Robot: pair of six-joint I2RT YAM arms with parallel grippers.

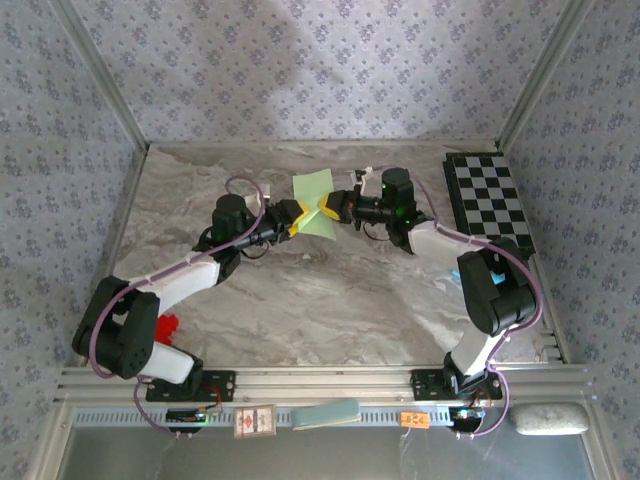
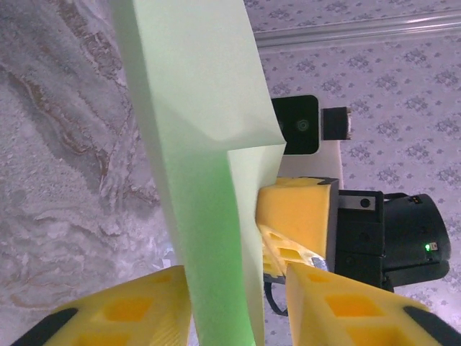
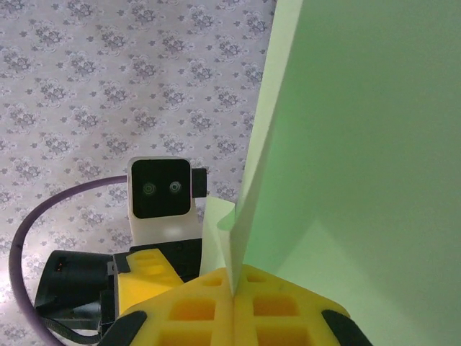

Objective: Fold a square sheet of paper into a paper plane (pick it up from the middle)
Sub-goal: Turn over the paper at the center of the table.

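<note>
Paper plane was pinched by the right end effector; left end effector, narrow astride it, might crumple it closing.

In the top view the paper plane is partly covered by the yellow fingers. From the left wrist it runs off the top and bottom edges; from the right wrist, off the top and right. Low in the top view the small labels are too tiny to read — and a red thing sits partly hidden by the left arm.
</note>
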